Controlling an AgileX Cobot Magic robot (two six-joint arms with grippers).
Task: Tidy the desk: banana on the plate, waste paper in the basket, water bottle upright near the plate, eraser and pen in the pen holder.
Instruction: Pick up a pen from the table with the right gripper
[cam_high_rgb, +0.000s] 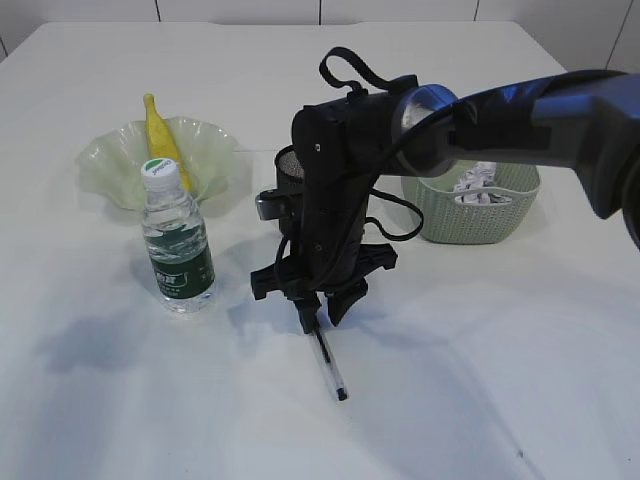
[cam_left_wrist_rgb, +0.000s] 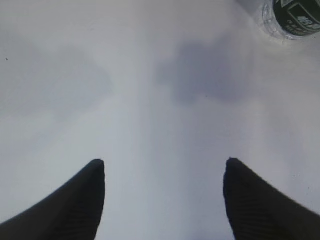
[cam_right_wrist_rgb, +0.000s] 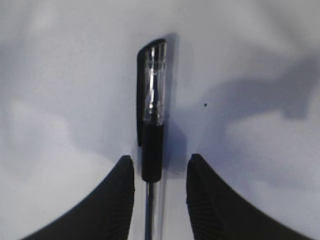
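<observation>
Nearest the exterior camera lies the pen, flat on the white surface, its dark tip pointing toward the viewer and its capped end under the right end effector.

Going from the left: the pale green plate with a ruffled rim sits toward the back of the surface, and the banana rests in it, one end sticking up past the far rim. Just in front of the plate the water bottle stands upright, white cap on top, dark green label around its lower half. The left end effector shows only in its own wrist view: its jaws stand wide apart over bare surface with nothing between them, and the bottle's base appears at the top right corner of that view.

At the middle, the right arm reaches in from the right and points its end effector down at the pen. In the right wrist view the jaws stand narrow on either side of the pen's black grip section; whether they touch it I cannot tell. The black mesh pen holder is mostly hidden behind this arm.

Further right, the sage green basket holds the crumpled waste paper.
</observation>
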